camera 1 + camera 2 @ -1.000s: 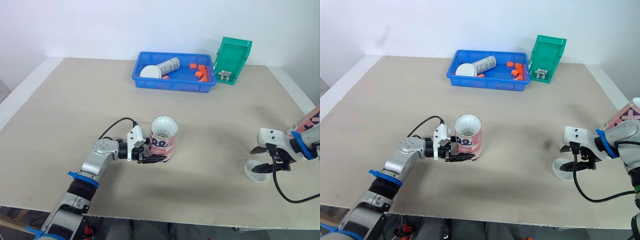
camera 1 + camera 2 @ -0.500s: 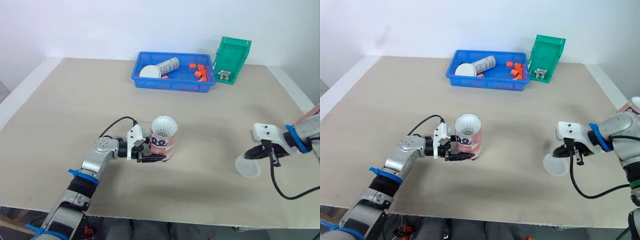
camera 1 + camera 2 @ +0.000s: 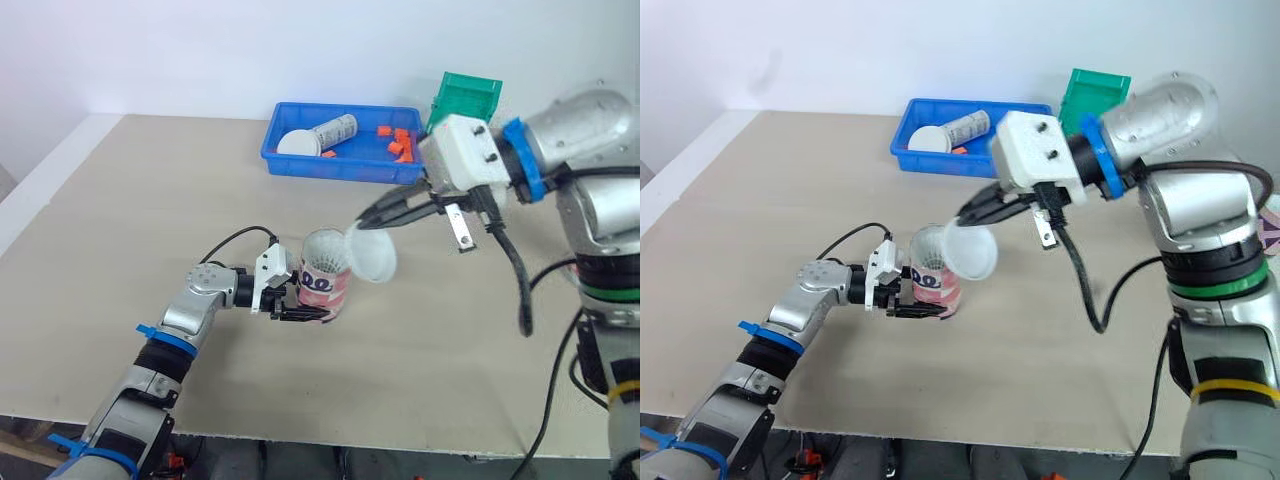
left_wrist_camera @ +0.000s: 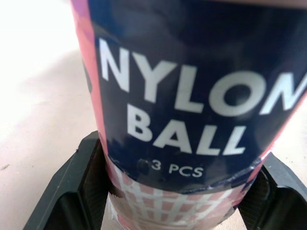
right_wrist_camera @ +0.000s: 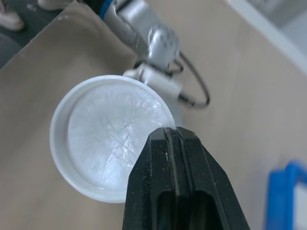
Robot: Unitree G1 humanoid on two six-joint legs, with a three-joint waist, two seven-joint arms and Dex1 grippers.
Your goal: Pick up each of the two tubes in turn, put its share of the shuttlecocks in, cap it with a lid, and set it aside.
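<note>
A pink and navy tube (image 3: 324,284) stands upright mid-table with white shuttlecock feathers showing in its mouth. My left gripper (image 3: 300,306) is shut on its lower part; in the left wrist view a finger (image 4: 72,191) presses each side of the tube (image 4: 192,96). My right gripper (image 3: 363,222) is shut on the rim of a translucent white lid (image 3: 373,256). The lid hangs tilted in the air, just right of the tube's mouth and slightly above it. In the right wrist view the lid (image 5: 108,136) sits pinched at the fingertips (image 5: 170,143).
At the back stands a blue tray (image 3: 340,171) holding a second tube (image 3: 336,129) lying on its side, a white lid (image 3: 298,144) and orange pieces (image 3: 400,146). A green bin (image 3: 468,100) leans behind my right arm.
My right gripper shut on the lid at the table's right, lifted it, and swung up and left to beside the tube's mouth. The left gripper and tube stayed put.
</note>
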